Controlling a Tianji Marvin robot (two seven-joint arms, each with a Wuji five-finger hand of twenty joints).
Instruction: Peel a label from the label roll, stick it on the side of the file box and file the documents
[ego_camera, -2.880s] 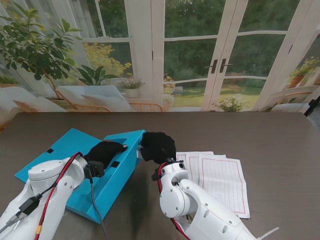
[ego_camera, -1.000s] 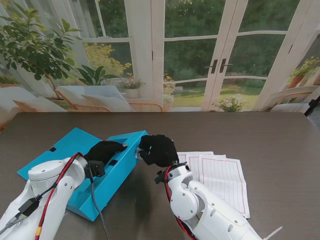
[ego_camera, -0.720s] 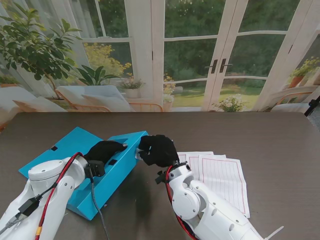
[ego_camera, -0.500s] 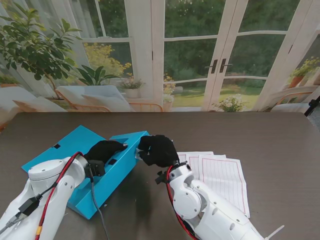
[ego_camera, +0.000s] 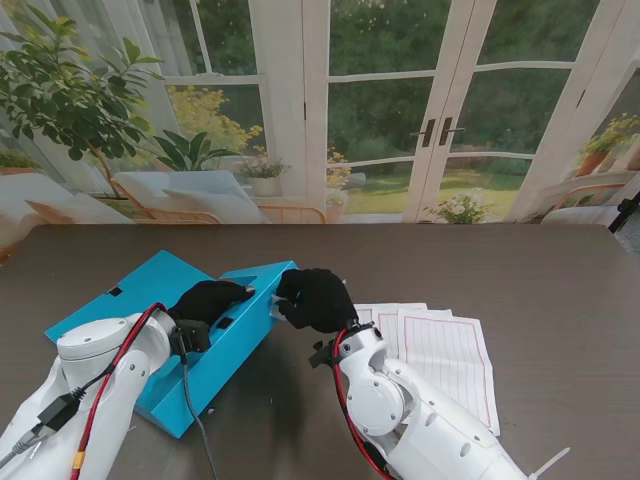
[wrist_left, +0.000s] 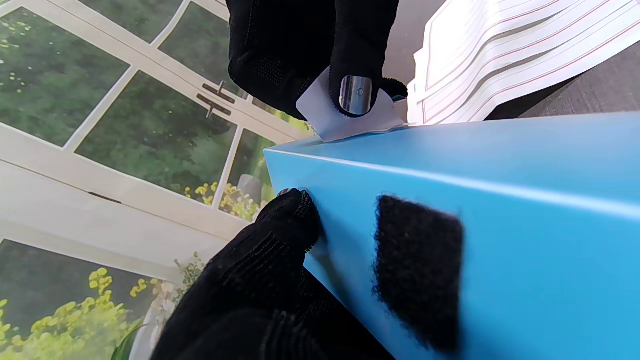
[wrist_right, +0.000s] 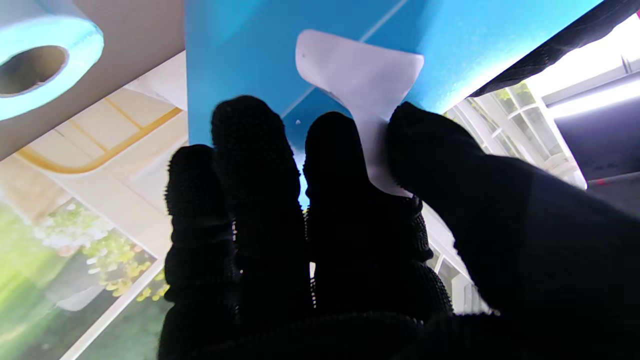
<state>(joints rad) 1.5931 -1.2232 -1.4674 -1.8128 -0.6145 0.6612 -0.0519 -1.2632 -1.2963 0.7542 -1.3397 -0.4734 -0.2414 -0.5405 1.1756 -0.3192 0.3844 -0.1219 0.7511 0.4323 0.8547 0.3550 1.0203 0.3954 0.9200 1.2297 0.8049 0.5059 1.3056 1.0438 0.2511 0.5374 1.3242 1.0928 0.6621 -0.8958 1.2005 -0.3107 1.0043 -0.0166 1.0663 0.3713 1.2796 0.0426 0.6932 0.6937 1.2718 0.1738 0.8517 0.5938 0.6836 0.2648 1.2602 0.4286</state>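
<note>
Curling away from the blue wall, a thin white label (wrist_right: 360, 75) has its free edge touching the smooth side of the file box (ego_camera: 215, 345), its other end pinched in the black-gloved right hand (ego_camera: 316, 299). The left hand (ego_camera: 208, 302) grips the box's corner. Ruled documents (ego_camera: 440, 362) lie flat just right; a label roll (wrist_right: 35, 62) lies nearby.

Both hands (ego_camera: 212, 298) (ego_camera: 316, 298) forward, fingers (wrist_right: 345, 150) curled.
</note>
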